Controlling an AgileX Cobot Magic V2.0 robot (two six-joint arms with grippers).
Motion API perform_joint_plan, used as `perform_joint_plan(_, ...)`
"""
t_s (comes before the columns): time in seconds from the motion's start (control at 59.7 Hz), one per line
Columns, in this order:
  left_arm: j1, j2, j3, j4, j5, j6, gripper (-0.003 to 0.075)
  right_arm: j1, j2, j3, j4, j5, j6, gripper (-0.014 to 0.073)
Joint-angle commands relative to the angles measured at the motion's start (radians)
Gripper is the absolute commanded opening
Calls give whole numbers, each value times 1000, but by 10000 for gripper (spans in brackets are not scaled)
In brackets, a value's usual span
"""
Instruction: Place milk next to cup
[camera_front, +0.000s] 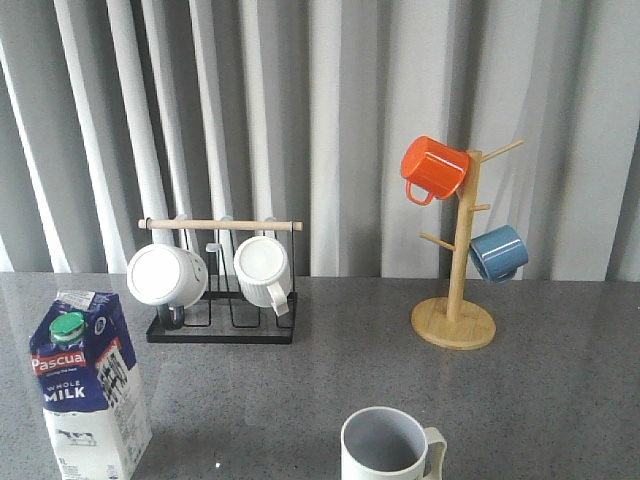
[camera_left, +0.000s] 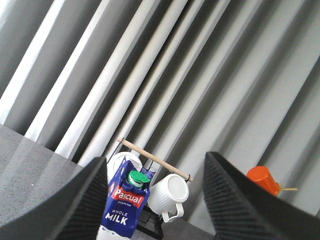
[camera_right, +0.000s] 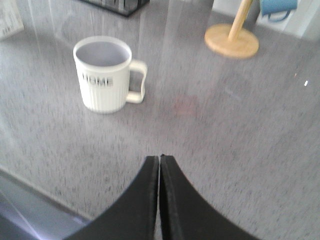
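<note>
Milk (camera_front: 85, 385) stands upright at table's near-left, about nine o'clock from the cup (camera_front: 388, 447), framed ahead between the spread left gripper (camera_left: 155, 200); right gripper (camera_right: 159, 200) pressed together.

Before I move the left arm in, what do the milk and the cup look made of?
The milk: printed paperboard by its folded gable top, with a green cap that looks plastic. The cup: probably glazed ceramic, white, smooth-sided and thick-walled with a soft sheen, though the material isn't certain.
</note>
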Motion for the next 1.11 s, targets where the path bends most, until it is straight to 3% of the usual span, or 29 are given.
perform_joint_plan(0.0, 3, 79, -69, -10, -60, 67, 418, 2, -31, 87, 4, -114, 8, -7)
perform_joint_plan(0.184, -28, 279, -241, -196, 26, 491, 419, 2, -50, 248, 15, -232, 62, -7)
perform_joint_plan(0.268, -50, 386, -350, -293, 124, 717, 422, 2, -50, 283, 15, -255, 79, -7)
perform_joint_plan(0.369, -56, 509, -482, -369, 246, 876, 449, 2, -50, 292, 14, -265, 77, -6)
perform_joint_plan(0.704, -56, 765, -823, -341, 525, 988, 632, 2, -50, 292, 14, -267, 76, -6)
perform_joint_plan(1.089, -56, 793, -847, -315, 544, 1001, 586, 2, -50, 292, 14, -268, 76, -6)
